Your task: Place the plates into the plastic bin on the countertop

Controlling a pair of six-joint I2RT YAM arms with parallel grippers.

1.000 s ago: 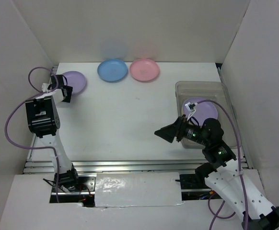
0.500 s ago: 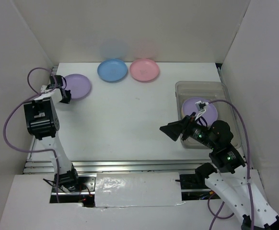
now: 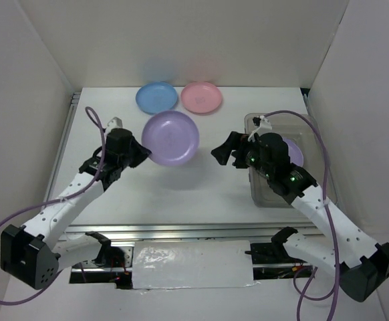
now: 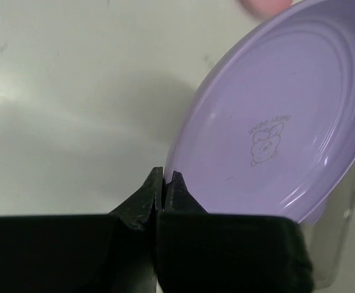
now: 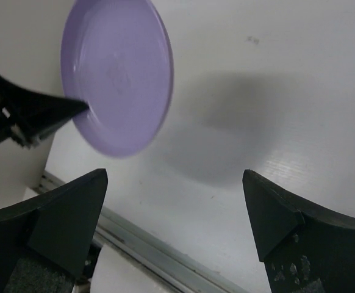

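Observation:
A purple plate (image 3: pixel 170 137) hangs tilted above the middle of the countertop (image 3: pixel 181 197), with my left gripper (image 3: pixel 140 152) shut on its near-left rim. In the left wrist view the fingertips (image 4: pixel 176 180) pinch the edge of that plate (image 4: pixel 275 122). My right gripper (image 3: pixel 224 155) stands open just to the plate's right, between it and the plastic bin (image 3: pixel 278 118). The right wrist view shows the held plate (image 5: pixel 116 73) ahead of the wide-open right gripper (image 5: pixel 174 183). A second purple plate (image 3: pixel 293 150) lies in the bin. A blue plate (image 3: pixel 157 97) and a pink plate (image 3: pixel 201 97) lie at the back.
White walls enclose the countertop on the left, back and right. A metal rail (image 3: pixel 174 231) runs along the front edge and also shows in the right wrist view as a rail (image 5: pixel 141 238). The right arm partly covers the bin's near end.
The left gripper shut on the purple plate at the back left, lifted it and carried it to the middle. The right gripper, open throughout, moved level toward the back.

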